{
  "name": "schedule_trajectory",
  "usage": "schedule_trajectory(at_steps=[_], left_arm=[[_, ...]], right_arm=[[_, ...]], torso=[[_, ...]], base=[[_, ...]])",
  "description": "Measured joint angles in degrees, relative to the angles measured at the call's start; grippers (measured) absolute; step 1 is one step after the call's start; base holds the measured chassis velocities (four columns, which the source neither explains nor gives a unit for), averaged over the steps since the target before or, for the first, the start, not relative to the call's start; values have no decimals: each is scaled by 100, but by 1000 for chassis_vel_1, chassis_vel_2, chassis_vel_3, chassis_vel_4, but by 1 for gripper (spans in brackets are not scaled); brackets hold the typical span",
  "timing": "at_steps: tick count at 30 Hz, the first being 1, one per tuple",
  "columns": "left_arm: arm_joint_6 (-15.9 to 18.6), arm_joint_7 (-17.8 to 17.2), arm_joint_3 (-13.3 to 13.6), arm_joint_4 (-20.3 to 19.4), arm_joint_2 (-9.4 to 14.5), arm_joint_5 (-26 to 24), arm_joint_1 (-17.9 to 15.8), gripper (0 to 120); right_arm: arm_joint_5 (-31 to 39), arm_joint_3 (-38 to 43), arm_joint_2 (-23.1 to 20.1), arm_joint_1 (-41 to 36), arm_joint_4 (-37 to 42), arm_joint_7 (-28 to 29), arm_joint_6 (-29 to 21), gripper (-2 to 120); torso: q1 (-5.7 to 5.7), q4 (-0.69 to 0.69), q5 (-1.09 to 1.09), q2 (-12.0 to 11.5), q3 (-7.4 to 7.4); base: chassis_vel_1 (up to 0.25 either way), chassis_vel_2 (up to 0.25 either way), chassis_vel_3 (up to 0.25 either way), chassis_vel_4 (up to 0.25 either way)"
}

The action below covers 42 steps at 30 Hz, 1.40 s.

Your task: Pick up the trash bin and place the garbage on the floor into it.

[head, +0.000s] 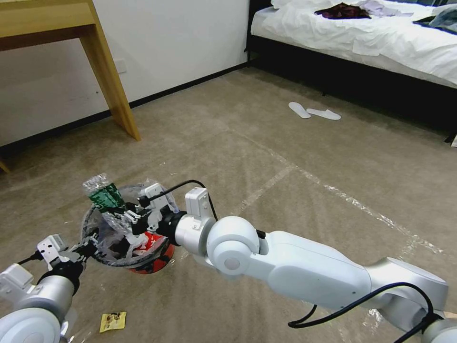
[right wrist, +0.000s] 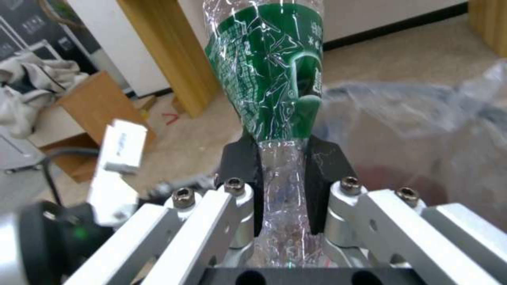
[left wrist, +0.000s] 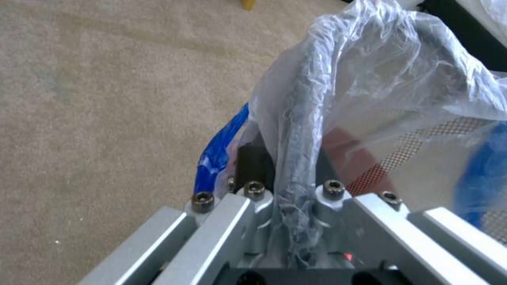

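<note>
The left gripper is pinching the bag-covered rim of the small round red-orange bin, holding it above the beige carpet. Over that bin, the right gripper is squeezing a crumpled green-labelled clear plastic bottle. A yellow wrapper is lying on the carpet near the bin.

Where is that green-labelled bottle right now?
The bottle is pinched in the right gripper, held just above the trash bin, which the left gripper grips by its rim.

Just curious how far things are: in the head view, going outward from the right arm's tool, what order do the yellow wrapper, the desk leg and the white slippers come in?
1. Yellow wrapper, on the carpet beside the left arm.
2. Desk leg, by the wall.
3. White slippers, near the bed.
</note>
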Motion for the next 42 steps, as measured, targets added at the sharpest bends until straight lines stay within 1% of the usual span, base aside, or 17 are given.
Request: schedule_trajectory(at_steps=[5, 8, 15, 32, 42], left_arm=[[0, -1, -1, 12, 13, -4, -2, 2], [-1, -2, -9, 17, 12, -8, -2, 2], [-5, -1, -16, 15, -12, -9, 10, 2], [-28, 5, -64, -45, -38, -6, 78, 2], [-32, 11, -68, -51, -41, -5, 111, 2]], right_arm=[[-160, -9, -108, -110, -60, -93, 62, 14], [-390, -19, -272, -249, -108, -218, 150, 14], [-541, -47, -350, -368, -175, -294, 252, 14], [-644, -95, -226, -343, -254, -337, 347, 14], [-794, -129, -82, -325, -538, -461, 480, 14]], torso=[[0, 1, 0, 0, 0], [0, 0, 0, 0, 0], [0, 0, 0, 0, 0], [0, 0, 0, 0, 0], [0, 0, 0, 0, 0]], base=[[0, 0, 0, 0], [0, 0, 0, 0], [0, 0, 0, 0], [0, 0, 0, 0], [0, 0, 0, 0]])
